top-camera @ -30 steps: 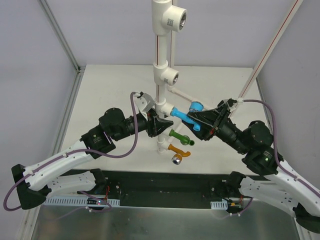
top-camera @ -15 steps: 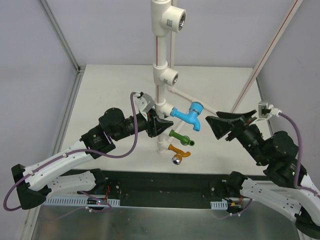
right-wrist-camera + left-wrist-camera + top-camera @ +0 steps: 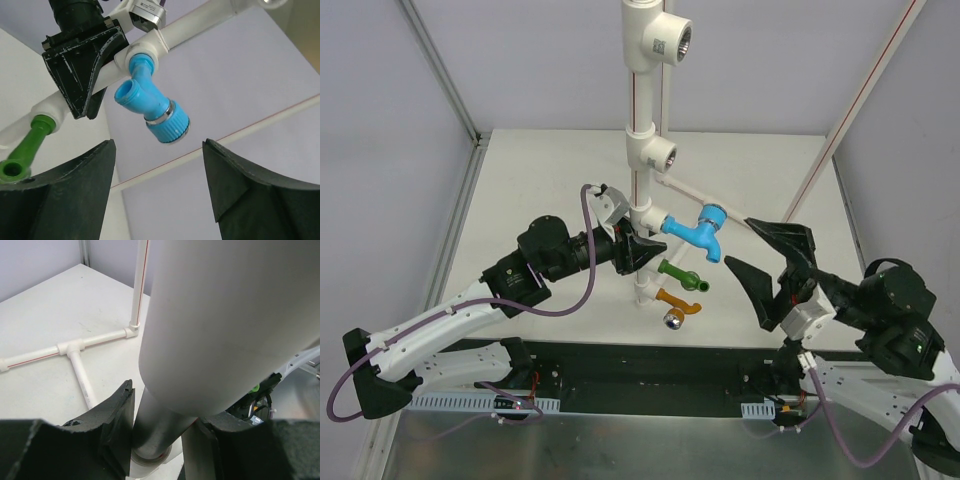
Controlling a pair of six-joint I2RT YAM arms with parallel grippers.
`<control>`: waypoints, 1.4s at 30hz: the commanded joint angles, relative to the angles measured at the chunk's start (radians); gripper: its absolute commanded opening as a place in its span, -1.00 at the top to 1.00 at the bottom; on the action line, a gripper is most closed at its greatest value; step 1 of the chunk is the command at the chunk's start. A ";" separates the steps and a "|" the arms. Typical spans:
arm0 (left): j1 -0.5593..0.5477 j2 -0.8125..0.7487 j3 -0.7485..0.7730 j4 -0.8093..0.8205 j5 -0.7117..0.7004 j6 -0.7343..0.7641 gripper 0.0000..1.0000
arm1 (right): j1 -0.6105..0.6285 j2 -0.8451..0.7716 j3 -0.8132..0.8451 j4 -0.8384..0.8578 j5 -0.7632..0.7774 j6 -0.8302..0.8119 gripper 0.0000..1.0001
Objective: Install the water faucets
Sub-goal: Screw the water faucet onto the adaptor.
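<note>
Top external view: a white upright pipe (image 3: 642, 110) stands near the middle of the pale desk (image 3: 550, 170), and all three taps sit on its lower part, one under another, each pointing toward the near right. The blue tap (image 3: 695, 232) is the highest, its end plugged into a white fitting on the pipe and its ribbed blue cap turned up. Just below it is the green tap (image 3: 682, 274). The orange tap (image 3: 675, 302) is the lowest, with a shiny metal end hanging at its near tip. Higher on the pipe, two tee fittings (image 3: 665, 153) show open round sockets facing right.

From the left, the left hand (image 3: 642, 248) is clamped on the upright pipe, level with the blue tap's fitting. Its wrist view shows a black finger on each side of the pipe, pressed against it. That view also shows thin pipes (image 3: 75, 347) lying flat on the desk behind.

On the right, the right hand (image 3: 742, 245) is apart from everything, its two black fingers spread wide and holding nothing. It hangs near the blue tap, just to that tap's right, without touching it. Its wrist view looks up between the spread fingers at the blue tap's open spout and metal ring, with the green tap lower left.
</note>
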 commanded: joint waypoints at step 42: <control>-0.009 0.062 0.015 -0.104 0.025 -0.171 1.00 | 0.123 0.197 -0.149 0.404 0.328 2.802 -0.02</control>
